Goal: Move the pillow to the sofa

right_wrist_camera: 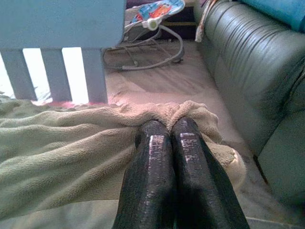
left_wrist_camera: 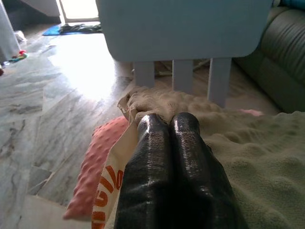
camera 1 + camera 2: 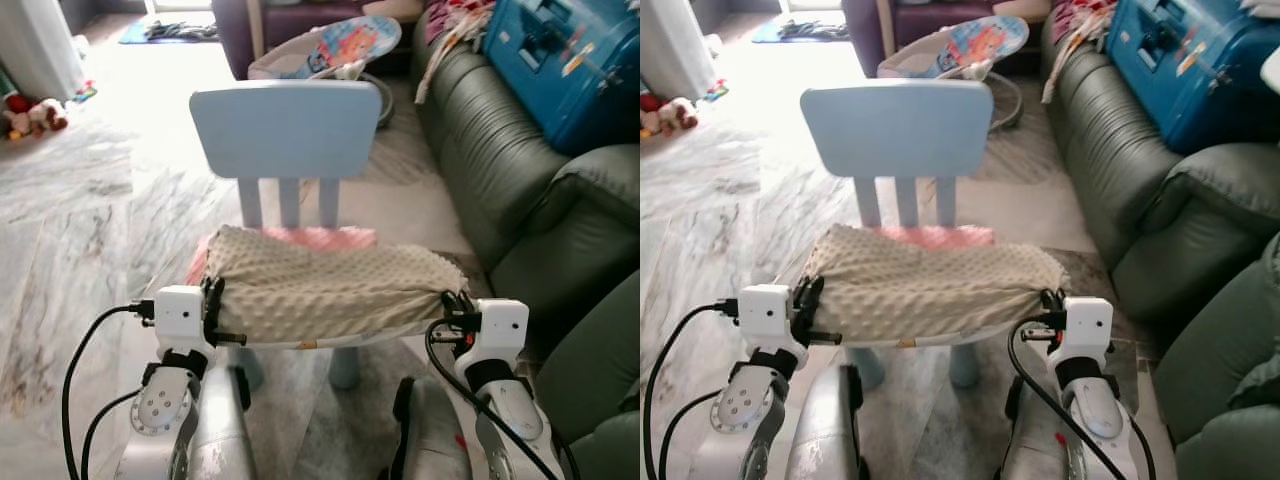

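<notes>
A beige, bumpy-textured pillow (image 3: 325, 290) is held up by both hands above the seat of a small light-blue chair (image 3: 287, 130), spreading past the seat on both sides. The chair serves as the landmark: its backrest stands upright behind the pillow, and its slats rise just beyond the pillow's far edge. A strip of pink (image 3: 320, 237) shows between the pillow and the chair's slats, and in the left wrist view a pink bumpy piece pokes out beneath the pillow's end.

The left hand (image 3: 214, 312) is clenched on the pillow's left end, at the chair's left front corner; in the left wrist view its two black fingers (image 2: 157, 157) press together with a pinch of the beige fabric bunched at their tips, beside a pale tag with orange lettering (image 2: 108, 191). The right hand (image 3: 455, 312) grasps the pillow's right end at the chair's right front corner; in the right wrist view its fingers (image 1: 155, 157) are likewise pressed together on a gathered fold of the cloth.

To the right of the chair runs a dark green leather sofa (image 3: 480, 130), apart from the pillow, with a blue plastic case (image 3: 565, 60) resting on it. Behind the chair stands a baby bouncer (image 3: 335, 50) on the marble floor (image 3: 90, 230). Far off to the chair's left a stuffed toy (image 3: 30, 115) lies on the floor.
</notes>
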You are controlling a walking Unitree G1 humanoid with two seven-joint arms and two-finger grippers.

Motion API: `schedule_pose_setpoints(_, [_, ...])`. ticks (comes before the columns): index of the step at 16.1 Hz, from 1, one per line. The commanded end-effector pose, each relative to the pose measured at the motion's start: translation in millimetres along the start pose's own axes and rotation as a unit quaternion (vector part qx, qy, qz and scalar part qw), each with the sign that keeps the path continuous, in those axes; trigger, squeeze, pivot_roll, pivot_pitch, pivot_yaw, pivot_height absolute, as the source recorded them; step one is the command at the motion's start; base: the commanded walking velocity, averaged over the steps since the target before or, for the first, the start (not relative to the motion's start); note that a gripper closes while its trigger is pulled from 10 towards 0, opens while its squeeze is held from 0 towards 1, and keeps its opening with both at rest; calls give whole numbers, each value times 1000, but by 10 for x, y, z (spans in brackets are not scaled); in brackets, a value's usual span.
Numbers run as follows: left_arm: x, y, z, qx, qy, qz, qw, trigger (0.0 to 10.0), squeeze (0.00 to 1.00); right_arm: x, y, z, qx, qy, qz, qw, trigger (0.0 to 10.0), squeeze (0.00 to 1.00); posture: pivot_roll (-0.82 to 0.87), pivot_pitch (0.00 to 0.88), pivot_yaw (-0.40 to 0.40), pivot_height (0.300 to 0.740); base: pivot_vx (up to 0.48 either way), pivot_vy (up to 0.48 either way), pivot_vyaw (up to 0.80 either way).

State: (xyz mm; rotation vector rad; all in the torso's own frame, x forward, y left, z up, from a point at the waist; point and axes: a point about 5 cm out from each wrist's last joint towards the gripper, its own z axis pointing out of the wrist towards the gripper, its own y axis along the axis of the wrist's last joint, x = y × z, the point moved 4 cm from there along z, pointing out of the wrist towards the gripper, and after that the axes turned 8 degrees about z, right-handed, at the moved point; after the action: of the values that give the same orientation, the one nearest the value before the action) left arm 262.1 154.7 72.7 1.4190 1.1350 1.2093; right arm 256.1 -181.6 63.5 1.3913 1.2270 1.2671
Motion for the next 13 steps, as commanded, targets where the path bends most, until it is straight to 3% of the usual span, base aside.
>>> schedule_pose_setpoints(1, [14, 93, 27, -14, 2, 8, 1000, 0, 0, 30, 119, 30, -19, 3, -1, 1000, 0, 0, -10, 0, -1, 621, 0, 0, 0])
schedule_pose_setpoints(3, [11, 93, 32, -14, 1, 8, 1000, 0, 0, 39, 120, 44, -17, 6, 0, 1000, 0, 0, -11, 0, 0, 635, 0, 0, 0])
schedule_pose_setpoints(4, [9, 93, 36, -13, 0, 7, 1000, 0, 0, 43, 115, 53, -12, 7, 2, 1000, 10000, 0, -11, 0, 1, 645, 0, 0, 0])
schedule_pose_setpoints(13, [-18, 74, 66, -7, -5, 4, 1000, 0, 0, 105, 121, 91, -6, 29, 5, 1000, 10000, 0, -12, 0, -4, 674, 0, 0, 0])
